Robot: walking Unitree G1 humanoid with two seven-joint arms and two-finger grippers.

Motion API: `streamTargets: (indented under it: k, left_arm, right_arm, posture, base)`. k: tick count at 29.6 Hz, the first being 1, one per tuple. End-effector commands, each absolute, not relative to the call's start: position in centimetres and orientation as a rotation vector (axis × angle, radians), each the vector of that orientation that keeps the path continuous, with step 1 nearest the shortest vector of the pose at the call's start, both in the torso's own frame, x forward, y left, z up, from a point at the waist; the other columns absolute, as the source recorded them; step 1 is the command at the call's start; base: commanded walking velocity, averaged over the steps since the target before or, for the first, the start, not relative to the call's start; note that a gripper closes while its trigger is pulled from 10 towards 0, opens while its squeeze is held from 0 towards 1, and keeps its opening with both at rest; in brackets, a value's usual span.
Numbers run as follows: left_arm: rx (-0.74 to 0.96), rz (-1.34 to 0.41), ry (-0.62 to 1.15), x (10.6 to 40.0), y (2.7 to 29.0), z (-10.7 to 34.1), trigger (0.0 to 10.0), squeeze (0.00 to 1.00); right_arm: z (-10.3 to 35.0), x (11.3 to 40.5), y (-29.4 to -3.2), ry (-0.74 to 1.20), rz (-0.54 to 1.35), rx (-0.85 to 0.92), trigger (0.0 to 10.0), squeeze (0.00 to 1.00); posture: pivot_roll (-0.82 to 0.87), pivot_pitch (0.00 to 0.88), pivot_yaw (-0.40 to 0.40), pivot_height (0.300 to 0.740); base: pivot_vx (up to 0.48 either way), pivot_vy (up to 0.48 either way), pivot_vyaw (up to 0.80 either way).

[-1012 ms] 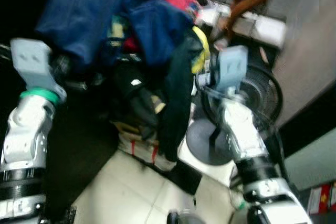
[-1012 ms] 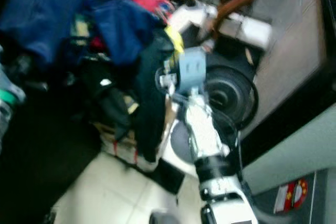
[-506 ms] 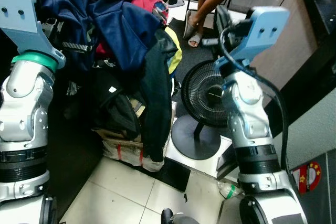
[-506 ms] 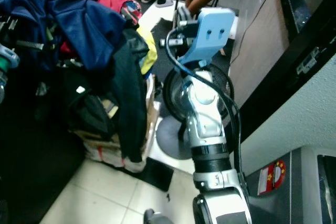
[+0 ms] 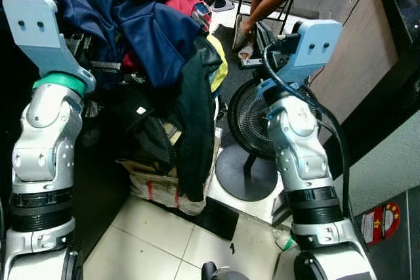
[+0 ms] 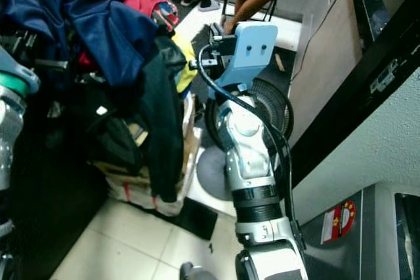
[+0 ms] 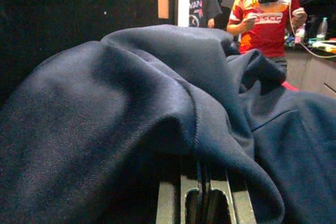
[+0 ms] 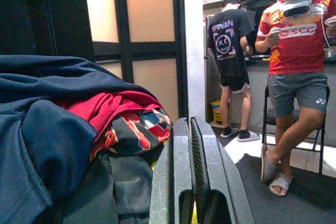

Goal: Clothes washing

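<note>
We log one heap of clothes (image 5: 154, 50) on the left of the scene, piled high over some dark support we cannot identify. Counted by colour, at least five garments show: a navy jacket (image 5: 131, 11) on top, a red garment (image 8: 113, 106) beneath its far edge, a patterned red-and-black piece (image 8: 139, 129) next to that, a yellow item (image 5: 220, 63) at the right flank, and a dark green garment (image 5: 193, 136) hanging down toward the floor. At the foot of the heap lies one taped bundle (image 5: 164, 188).

Two silver arms are raised, one on each side of the heap. The left gripper (image 7: 202, 203) sits low under a fold of the navy jacket, fingers pressed together; cloth drapes over them, and we cannot tell whether any is pinched between. The right gripper (image 8: 191, 182) is at the heap's right side, fingers closed flat against each other with nothing held, close to the patterned piece.

One black standing fan (image 5: 252, 119) with a round base is on the white tiled floor (image 5: 157, 240) just right of the heap, behind the right arm.

Two people are at the far side: one seated on a chair in a red-and-yellow jersey (image 8: 299, 40), one standing in a black T-shirt (image 8: 231, 35).
</note>
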State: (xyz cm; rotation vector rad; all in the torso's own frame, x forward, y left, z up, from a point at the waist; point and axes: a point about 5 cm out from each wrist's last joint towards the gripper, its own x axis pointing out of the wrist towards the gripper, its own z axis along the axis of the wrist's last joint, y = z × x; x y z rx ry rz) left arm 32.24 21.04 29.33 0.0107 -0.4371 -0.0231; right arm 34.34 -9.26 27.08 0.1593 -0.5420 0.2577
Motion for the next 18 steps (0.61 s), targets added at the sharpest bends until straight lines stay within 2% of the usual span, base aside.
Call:
streamTargets:
  k: [1, 3, 15, 18]
  left_arm:
    - [0.011, -0.019, -0.440, 31.98, 21.09, 29.40, 10.0, 0.00]
    - [0.007, -0.018, -0.439, 31.97, 21.13, 29.40, 10.0, 0.00]
    - [-0.024, -0.037, -0.455, 31.87, 20.91, 29.66, 10.0, 0.00]
    - [-0.002, -0.032, -0.454, 31.88, 20.96, 29.71, 10.0, 0.00]
  right_arm:
    - [26.85, 34.22, -9.38, -0.533, 0.255, 0.163, 10.0, 0.00]
    - [26.87, 34.24, -9.42, -0.531, 0.254, 0.161, 10.0, 0.00]
    - [26.79, 34.32, -9.41, -0.522, 0.254, 0.155, 10.0, 0.00]
    - [26.74, 34.34, -9.50, -0.521, 0.252, 0.153, 10.0, 0.00]
  posture:
    - [0.13, 0.021, 0.010, 0.740]
    - [0.13, 0.022, 0.010, 0.740]
    - [0.13, 0.023, 0.012, 0.740]
    - [0.13, 0.024, 0.012, 0.740]
  base:
    - [0.000, 0.480, 0.00]
    - [0.000, 0.480, 0.00]
    - [0.000, 0.000, 0.00]
    - [0.000, 0.370, 0.00]
